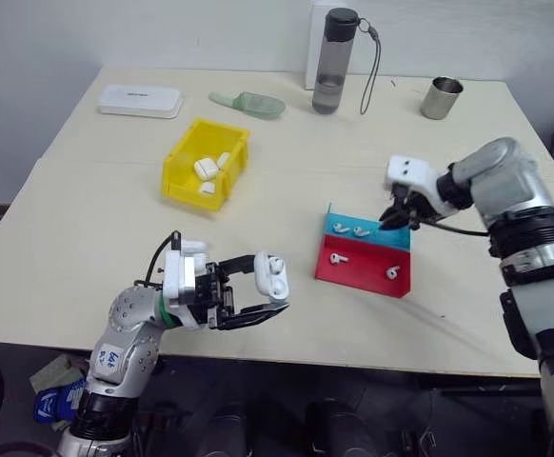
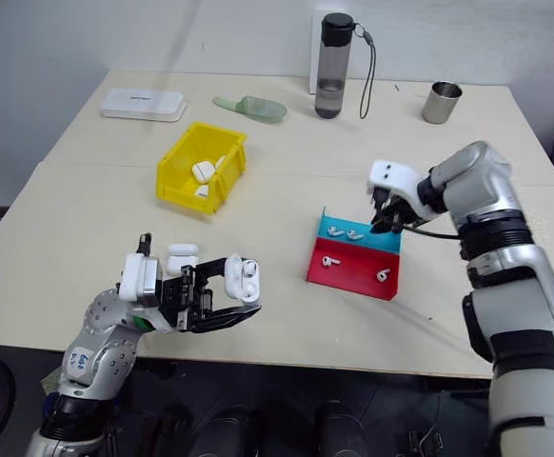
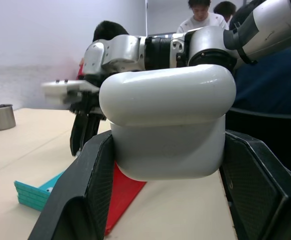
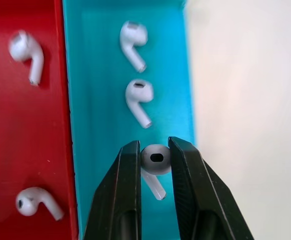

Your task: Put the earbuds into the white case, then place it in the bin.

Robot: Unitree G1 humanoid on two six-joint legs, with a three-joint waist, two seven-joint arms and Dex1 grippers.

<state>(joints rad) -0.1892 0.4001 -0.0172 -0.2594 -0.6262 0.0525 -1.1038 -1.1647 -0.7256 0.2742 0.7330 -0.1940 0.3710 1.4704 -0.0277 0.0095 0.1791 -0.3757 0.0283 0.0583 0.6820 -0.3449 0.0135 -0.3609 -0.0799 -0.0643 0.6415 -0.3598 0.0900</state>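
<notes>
1. The right claw (image 4: 155,150) is clamped on one earbud (image 4: 154,162), held above the blue part of the tray (image 4: 100,125).
2. Two earbuds lie on the blue part, two on the red.
3. The left claw (image 1: 269,290) grips the white case (image 1: 272,274) near the table's front edge.
4. The yellow bin (image 1: 184,176) sits well apart, holding more cases.

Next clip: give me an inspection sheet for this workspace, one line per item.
Surface: beige table, two joined tops.
Job's things: white case, lid open, in left pincer; four earbuds loose in the red and blue tray, a fifth pinched; yellow bin holds white pieces.
Clutter: flat white box, green scoop, bottle, metal cup.
Grippers: left pincer shut on case; right pincer shut on earbud over tray.
Cables: black one at right wrist.
Surroundings: people beyond table.
</notes>
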